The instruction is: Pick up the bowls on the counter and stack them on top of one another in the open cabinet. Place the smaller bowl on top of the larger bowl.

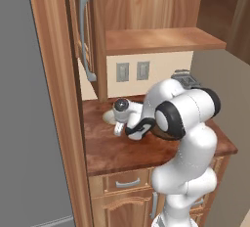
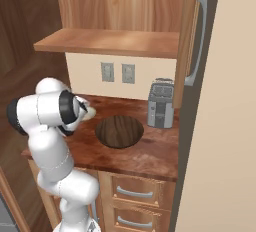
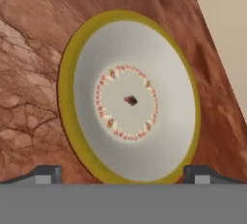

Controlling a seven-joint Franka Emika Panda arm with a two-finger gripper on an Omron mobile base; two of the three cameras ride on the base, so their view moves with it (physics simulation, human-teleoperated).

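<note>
One open cabinet [image 2: 107, 41] hangs over the counter [image 2: 150, 153], its plank shelf bare. The larger bowl [image 2: 119, 131], dark brown, sits mid-counter, with a grey toaster [image 2: 161, 104] just to its right. The smaller bowl [image 3: 130, 121], cream-white with a yellowish rim, lies on the counter's left part just beyond the gripper [image 3: 123, 175], whose fingers stand spread wide short of it, holding nothing.

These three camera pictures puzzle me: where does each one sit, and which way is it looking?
Left base view: behind the arm's left, facing the counter and open cabinet; white arm lower right.
Right base view: behind its right, facing the larger bowl and toaster; arm lower left.
Hand view: on the hand, looking down into the smaller bowl; open fingertips at bottom.
Both base views share counter and shelf.
</note>
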